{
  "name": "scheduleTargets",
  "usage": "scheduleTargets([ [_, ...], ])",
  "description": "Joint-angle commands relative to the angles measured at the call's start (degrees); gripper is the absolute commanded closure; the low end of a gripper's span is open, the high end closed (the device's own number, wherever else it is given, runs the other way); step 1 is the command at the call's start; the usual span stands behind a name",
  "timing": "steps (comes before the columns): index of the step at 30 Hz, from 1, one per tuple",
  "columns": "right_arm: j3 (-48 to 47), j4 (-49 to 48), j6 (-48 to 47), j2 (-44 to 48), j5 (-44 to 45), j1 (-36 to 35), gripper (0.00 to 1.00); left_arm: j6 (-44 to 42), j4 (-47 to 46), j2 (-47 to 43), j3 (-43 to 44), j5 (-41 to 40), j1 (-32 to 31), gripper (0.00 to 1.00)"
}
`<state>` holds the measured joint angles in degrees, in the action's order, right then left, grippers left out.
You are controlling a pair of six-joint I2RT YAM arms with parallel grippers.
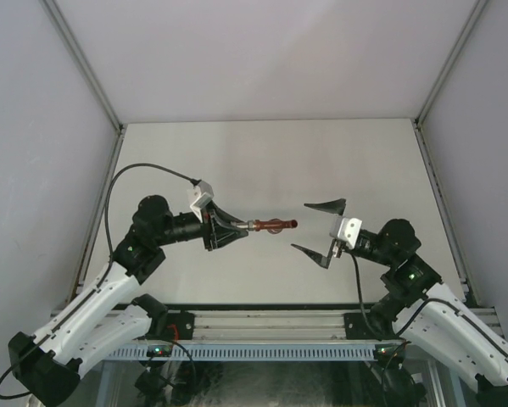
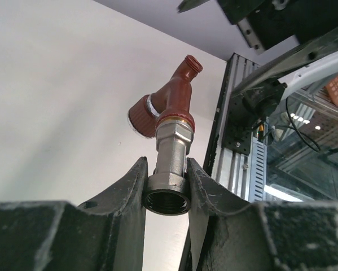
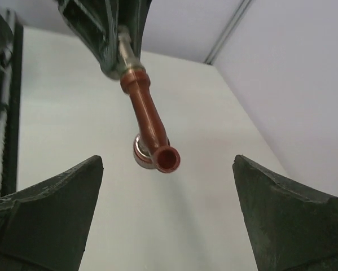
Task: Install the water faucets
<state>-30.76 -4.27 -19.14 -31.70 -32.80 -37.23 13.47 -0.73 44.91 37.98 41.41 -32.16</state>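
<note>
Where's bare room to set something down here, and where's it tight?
Crowded: the middle, where the left gripper holds the faucet toward the open right gripper. Free: the table's far half behind them up to the back wall, and the strip between them and the rail.

The tap (image 1: 275,225) sticks out from the left hand (image 1: 241,227) into the space between the hands. Its tip is near the right hand (image 1: 308,227), whose wide-spread fingers (image 1: 326,204) leave room either side. The worktop (image 1: 270,161) beyond lies open.
</note>
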Motion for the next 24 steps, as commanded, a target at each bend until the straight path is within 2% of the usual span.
scheduleTargets([
  [1, -1.76, 3.55, -15.56, -3.10, 0.66, -0.83, 0.04, 0.59, -4.52, -0.48, 0.85, 5.22, 0.28, 1.00],
  [3, -1.83, 2.02, -13.59, -4.59, -0.72, -0.80, 0.04, 0.18, -4.54, -0.16, 1.07, 6.32, 0.30, 1.00],
  [8, -2.69, -9.10, 5.83, -10.03, -8.96, 2.67, 0.19, 0.85, -4.32, 0.78, 2.00, 9.47, 0.26, 1.00],
  [11, -2.72, -12.99, 10.89, -11.80, -14.87, 2.72, 0.24, 0.12, -4.04, 0.33, 1.97, 8.95, 0.26, 1.00],
  [13, -2.77, -14.67, 13.87, -13.49, -14.63, 1.86, 0.28, -0.03, -4.46, 0.11, 2.01, 8.49, 0.26, 1.00],
  [21, -2.80, -18.01, 25.85, -17.73, -15.79, 0.06, 0.57, -1.21, -4.54, -0.28, 2.39, 7.70, 0.26, 1.00],
  [23, -2.77, -17.47, 27.36, -18.16, -15.49, 0.06, 0.59, -1.93, -4.54, -1.10, 2.20, 7.14, 0.26, 1.00],
  [24, -2.71, -16.91, 28.15, -18.28, -14.86, 0.06, 0.64, -2.22, -4.54, -1.55, 2.15, 7.08, 0.26, 1.00],
])
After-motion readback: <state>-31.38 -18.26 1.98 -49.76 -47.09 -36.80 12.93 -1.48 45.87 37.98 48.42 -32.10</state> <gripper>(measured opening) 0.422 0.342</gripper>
